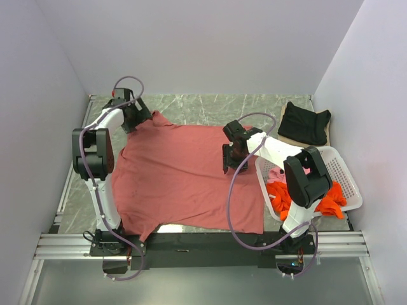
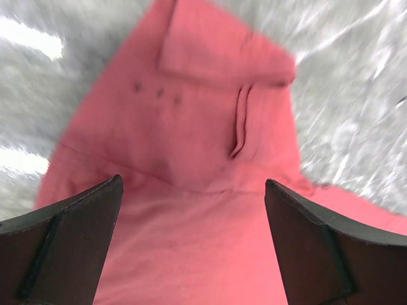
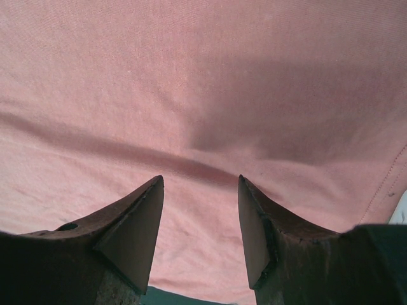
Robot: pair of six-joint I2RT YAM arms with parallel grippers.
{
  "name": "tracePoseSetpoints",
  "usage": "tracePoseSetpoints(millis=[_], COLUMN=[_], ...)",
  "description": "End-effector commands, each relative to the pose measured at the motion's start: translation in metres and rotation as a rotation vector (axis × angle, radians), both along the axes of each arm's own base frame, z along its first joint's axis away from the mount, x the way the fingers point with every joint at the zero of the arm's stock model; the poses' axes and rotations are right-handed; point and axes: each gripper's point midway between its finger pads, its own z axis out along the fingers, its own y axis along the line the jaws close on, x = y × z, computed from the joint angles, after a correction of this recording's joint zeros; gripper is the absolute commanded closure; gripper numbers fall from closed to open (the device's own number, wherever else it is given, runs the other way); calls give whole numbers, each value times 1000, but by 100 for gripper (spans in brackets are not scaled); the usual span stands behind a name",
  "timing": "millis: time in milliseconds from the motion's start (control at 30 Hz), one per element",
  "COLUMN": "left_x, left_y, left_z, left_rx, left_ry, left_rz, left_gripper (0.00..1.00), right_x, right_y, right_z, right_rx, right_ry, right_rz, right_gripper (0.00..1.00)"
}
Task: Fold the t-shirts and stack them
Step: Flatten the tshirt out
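The large brick-red t-shirt (image 1: 184, 175) lies spread flat on the table. My left gripper (image 1: 131, 121) is open over its far left sleeve; the left wrist view shows that sleeve (image 2: 210, 114) with a small crease between the spread fingers. My right gripper (image 1: 227, 160) is open over the shirt's right side; the right wrist view shows smooth red cloth (image 3: 203, 95) with a low wrinkle ahead of the fingertips. The black t-shirt (image 1: 305, 122) lies folded at the far right. The orange t-shirt (image 1: 324, 200) and the pink t-shirt (image 1: 275, 173) are bunched in the basket.
A white lattice basket (image 1: 346, 178) stands at the right edge, next to the right arm. Walls close off the far side and both sides. Grey marbled tabletop (image 1: 210, 108) shows beyond the red shirt.
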Motion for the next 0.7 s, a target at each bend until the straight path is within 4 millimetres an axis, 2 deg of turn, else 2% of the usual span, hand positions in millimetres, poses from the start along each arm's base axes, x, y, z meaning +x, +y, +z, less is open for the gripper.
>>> tracePoseSetpoints(millis=[0,100,367,533,667], left_x=[-17,-24,-34,-32,-23], left_y=[-2,3,16,25,32], left_z=[-24,-36,-51,-60,-64], left_rx=[-2,20,72,88,108], left_ry=[79,114,165,177,178], left_rz=[2,21,40,32,12], left_gripper=[1,1,1,1,1], right_x=[5,4,4,4,4], right_y=[4,4,2,1,1], right_z=[5,5,6,6,0], right_rx=[4,5,1,-5,-14], right_ry=[-19,-20,-24,-20,-11], right_rz=[16,14,14,12,14], right_gripper=[43,43,43,43,43])
